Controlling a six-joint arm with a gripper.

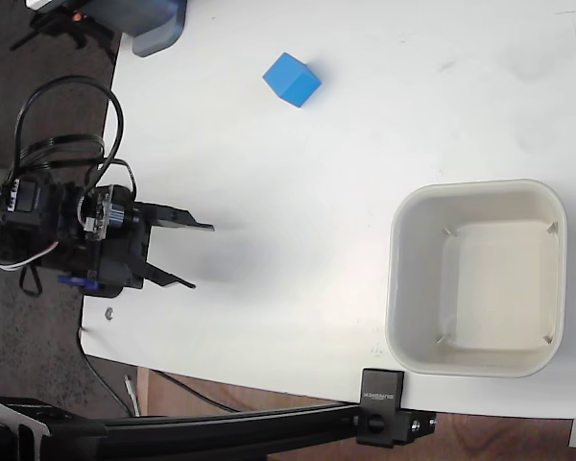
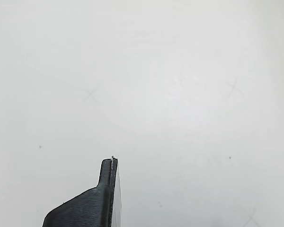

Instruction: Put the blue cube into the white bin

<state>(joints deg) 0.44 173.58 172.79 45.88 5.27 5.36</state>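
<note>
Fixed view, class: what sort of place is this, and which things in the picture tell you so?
Probably a robotics lab or test bench. A plain white table holds a blue cube and a white bin, a small arm's open gripper reaches over its edge, and a black clamped rail runs along the front.

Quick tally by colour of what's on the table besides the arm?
Blue: 1, the cube
White: 1, the bin
Grey-blue: 1, an object cut off at the top edge
Total: 3
</note>
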